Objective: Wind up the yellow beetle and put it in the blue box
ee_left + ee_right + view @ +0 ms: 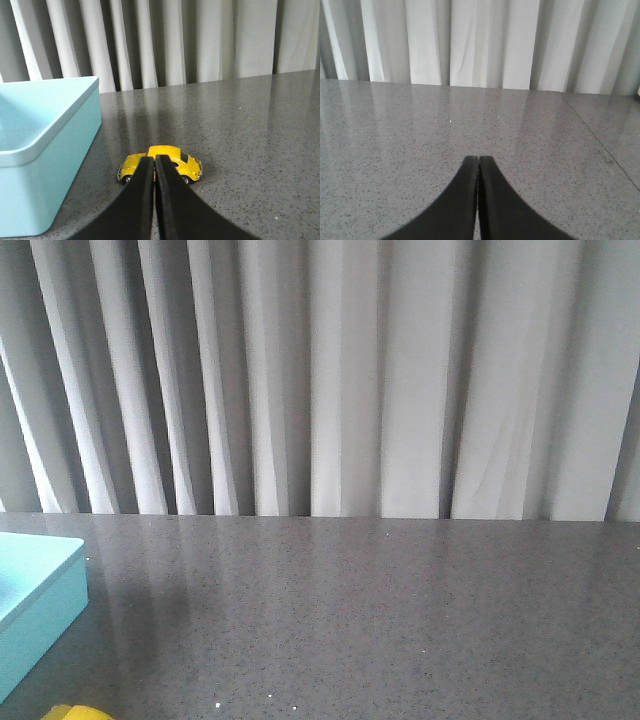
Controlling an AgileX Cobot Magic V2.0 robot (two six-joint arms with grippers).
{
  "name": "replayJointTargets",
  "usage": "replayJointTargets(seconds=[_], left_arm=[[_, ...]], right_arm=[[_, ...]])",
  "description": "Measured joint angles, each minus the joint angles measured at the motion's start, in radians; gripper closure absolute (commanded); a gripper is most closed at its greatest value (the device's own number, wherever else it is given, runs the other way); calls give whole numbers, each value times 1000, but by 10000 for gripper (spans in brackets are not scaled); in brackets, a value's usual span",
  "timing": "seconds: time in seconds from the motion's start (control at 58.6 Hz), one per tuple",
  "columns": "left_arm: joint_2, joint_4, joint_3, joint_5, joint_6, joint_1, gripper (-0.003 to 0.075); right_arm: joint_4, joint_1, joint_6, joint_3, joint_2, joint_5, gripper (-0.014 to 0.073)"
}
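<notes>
My left gripper point(154, 159) hangs low over the table point(250, 130), its two black fingers point(140, 200) pressed together with nothing between them. The tips point at the beetle point(161, 164), a small yellow car-shaped toy that sits on its wheels on the table just past them; I cannot tell whether the tips touch it. The box point(45, 150) stands beside the beetle, near but apart from it, open at the top, and what I can see of its inside is bare.

My right gripper point(478, 160) is held level over bare table, well away from both things, its fingers likewise closed flat against each other and holding nothing.

In the front view only a corner of the box point(40, 590) shows at the left edge, and a sliver of the beetle point(75, 712) at the bottom edge below it.

The table is dark grey speckled stone, glossy. A seam runs across it in the right wrist view. Pale grey curtains point(330, 380) hang in folds behind it.
</notes>
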Motion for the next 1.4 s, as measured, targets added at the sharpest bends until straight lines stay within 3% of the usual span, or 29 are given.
replayJointTargets(seconds=[0.409,0.7,0.938,1.194,1.399], left_arm=[[0,-5,0,-11,-4,0,726],[0,-246,0,-121,-151,0,726],[0,-316,-15,-146,-189,0,720],[24,-212,-257,-52,-146,0,675],[196,-135,-481,64,-99,0,566]], right_arm=[[1,0,0,0,0,1,601],[2,0,0,0,0,1,601],[2,0,0,0,0,3,601],[2,0,0,0,0,7,601],[3,0,0,0,0,8,601]])
